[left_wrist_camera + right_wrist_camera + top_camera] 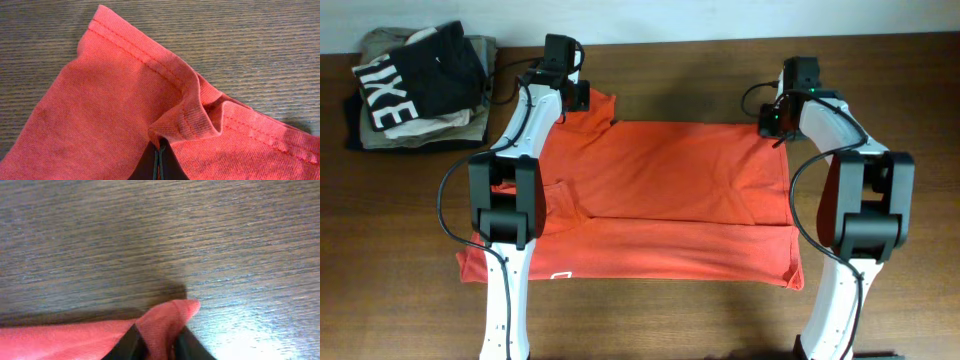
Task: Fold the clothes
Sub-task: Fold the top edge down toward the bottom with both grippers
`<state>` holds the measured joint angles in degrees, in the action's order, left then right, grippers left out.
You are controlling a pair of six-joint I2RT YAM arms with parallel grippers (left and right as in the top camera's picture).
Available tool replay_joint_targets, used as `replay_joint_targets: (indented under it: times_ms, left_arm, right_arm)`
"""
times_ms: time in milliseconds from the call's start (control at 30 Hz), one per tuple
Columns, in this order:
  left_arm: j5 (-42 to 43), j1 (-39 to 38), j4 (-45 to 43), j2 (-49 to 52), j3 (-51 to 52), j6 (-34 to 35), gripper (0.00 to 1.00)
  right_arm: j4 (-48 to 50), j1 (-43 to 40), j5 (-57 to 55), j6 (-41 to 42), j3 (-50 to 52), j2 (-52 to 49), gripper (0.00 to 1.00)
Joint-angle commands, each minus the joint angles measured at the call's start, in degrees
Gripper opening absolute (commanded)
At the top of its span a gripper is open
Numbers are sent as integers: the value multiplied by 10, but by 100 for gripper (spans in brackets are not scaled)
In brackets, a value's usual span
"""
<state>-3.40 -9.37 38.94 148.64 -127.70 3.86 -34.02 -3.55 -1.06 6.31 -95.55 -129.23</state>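
The red-orange T-shirt (660, 195) lies spread flat on the wooden table, a fold line across its middle and a small white tag (560, 275) at its near edge. My left gripper (572, 98) is at the shirt's far left corner, shut on a bunched hemmed sleeve edge (185, 117). My right gripper (775, 120) is at the far right corner, closing on a pinch of the red cloth (165, 322). The chest print is hidden.
A pile of folded garments sits at the far left corner of the table: a black shirt with big white letters (415, 75) on top of khaki and white ones (420, 128). Bare wood (680, 75) runs behind the shirt.
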Motion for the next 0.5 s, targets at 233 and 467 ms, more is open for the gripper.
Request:
replay_joint_targets:
  times_ms: [233,467]
  left_arm:
    - [6,13,107,-68,8,-3,0]
    - [7,51,252,-125,8,12,0]
  right_arm:
    - [-229,5,-12,72,-171,-10,4]
    - [-339,5,-11,93,-192,10,4]
